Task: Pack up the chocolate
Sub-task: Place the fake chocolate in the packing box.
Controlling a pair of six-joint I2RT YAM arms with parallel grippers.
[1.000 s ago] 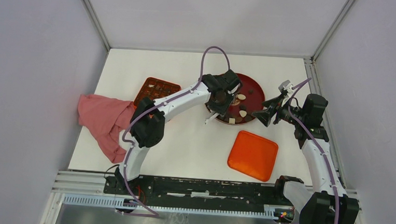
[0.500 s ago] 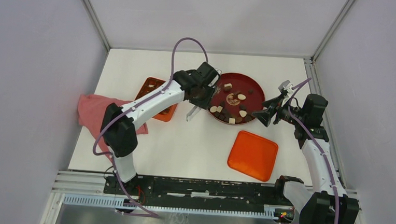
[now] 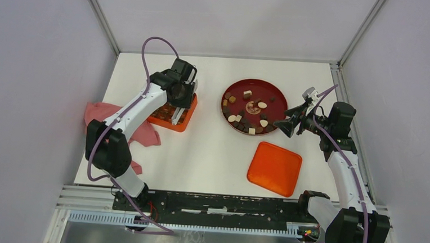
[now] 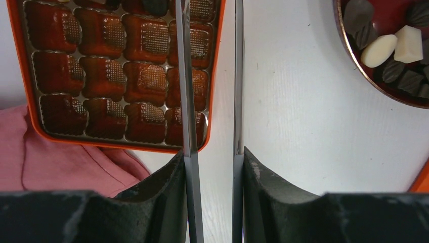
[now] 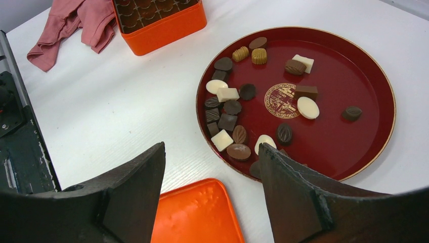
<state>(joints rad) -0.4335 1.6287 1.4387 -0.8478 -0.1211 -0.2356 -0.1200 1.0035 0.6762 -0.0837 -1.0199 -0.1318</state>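
Nearest lies one flat orange square lid [image 3: 275, 168] on the white surface [image 3: 216, 150], one crumpled pink cloth [image 3: 95, 119] to its left. Beyond, the left claw [image 4: 211, 20] hangs over the edge of one orange compartmented box [image 4: 101, 145], long metal blades narrowly apart, tips too indistinct for its grip to be told. Farthest, roughly twenty-three small chocolate pieces [image 5: 232, 107], six cream, sit on one round dark-red plate [image 5: 354, 61], the right claw [image 5: 211, 148] gaping empty beside it.

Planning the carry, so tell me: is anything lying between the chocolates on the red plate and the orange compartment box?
Nothing visible. Between the chocolates on the red plate and the orange box lies only bare table; the orange lid sits aside, toward the near edge.
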